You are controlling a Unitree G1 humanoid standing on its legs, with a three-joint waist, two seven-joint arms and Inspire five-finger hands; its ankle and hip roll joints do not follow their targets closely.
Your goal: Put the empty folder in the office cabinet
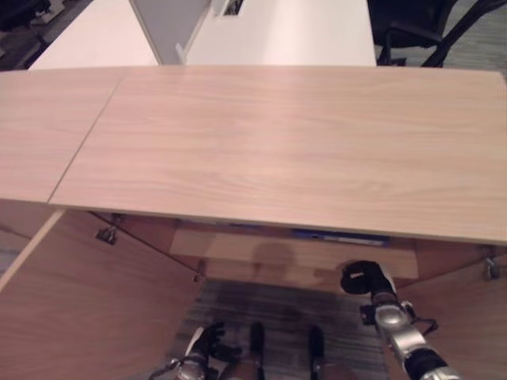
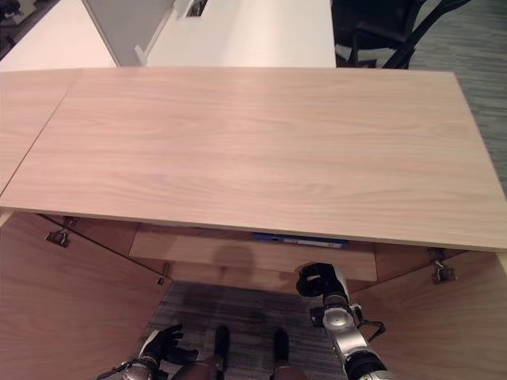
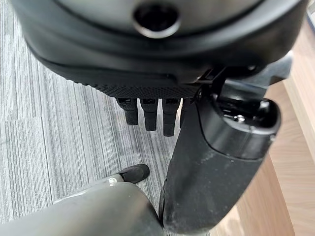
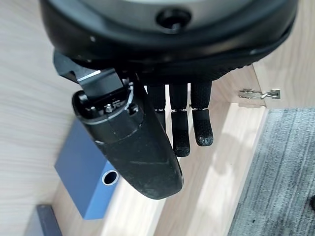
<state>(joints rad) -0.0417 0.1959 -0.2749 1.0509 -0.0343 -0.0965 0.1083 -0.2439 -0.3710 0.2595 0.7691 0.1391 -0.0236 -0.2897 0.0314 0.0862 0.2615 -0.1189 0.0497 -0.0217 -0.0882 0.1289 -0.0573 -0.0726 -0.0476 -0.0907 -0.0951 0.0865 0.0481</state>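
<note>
Fingers of right hand [image 4: 162,123] curl closed beside boxy blue folder [image 4: 86,172] on pale-wood cabinet [image 1: 277,142] shelf.

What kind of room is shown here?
Probably an office: a low wooden cabinet with open doors, a blue folder on its shelf, grey carpet, white desks and a black swivel chair behind.

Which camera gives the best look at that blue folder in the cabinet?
The right wrist view: the blue folder shows its spine and finger hole, lying on the cabinet shelf past the closed right hand. Both eye views catch a thin blue strip under the cabinet top.
</note>
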